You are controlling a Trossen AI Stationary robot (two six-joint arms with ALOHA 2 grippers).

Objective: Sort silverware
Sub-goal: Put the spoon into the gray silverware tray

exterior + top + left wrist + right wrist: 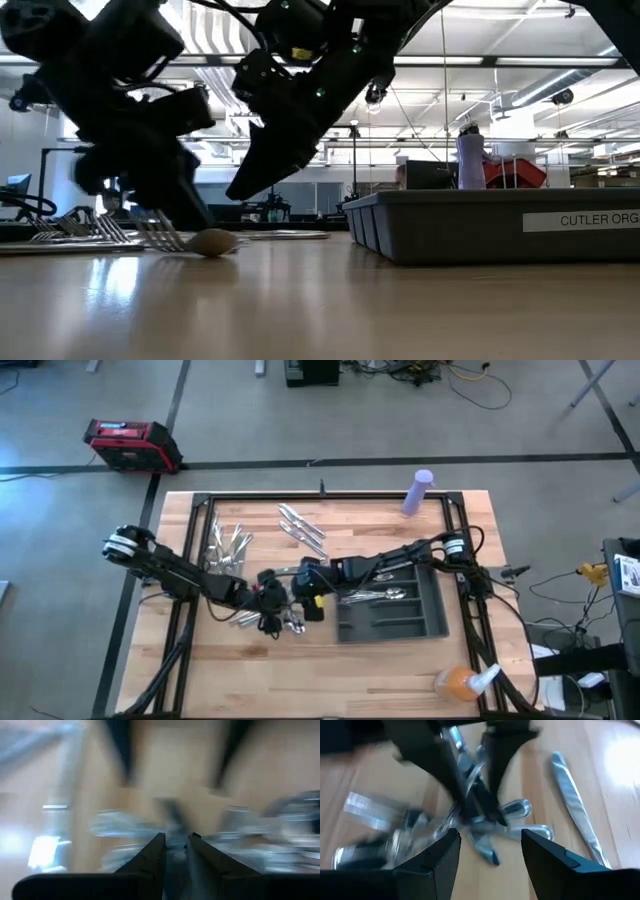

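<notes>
Wooden table (400, 660) seen from above, with 2 dark arms meeting near its middle; the left gripper (272, 610) is lowered over a small heap of silverware (290, 622) just left of the dark grey tray (425, 625); in the left wrist view its fingers (152, 851) stand close together with only a narrow gap, blurred metal pieces lying beyond them, and whether they pinch a piece cannot be told. The right gripper (308, 592) reaches across from the tray side and hovers just beside the left one; in the right wrist view its fingers (445, 851) are spread wide apart with nothing between them, above the crossed pieces (485, 827) on the wood, and a single knife (575, 805) lies apart from that heap. Elsewhere on the table: a cluster of forks (228, 545) near the left edge; a few knives (303, 525) toward the far edge; several pieces (375, 596) already in the tray's compartments. The low view shows fork tines (150, 235) and a spoon bowl (212, 242) resting on the wood beneath the grippers. A purple cylinder (418, 492) stands at the far edge; an orange spray bottle (465, 681) lies at the near right corner.
</notes>
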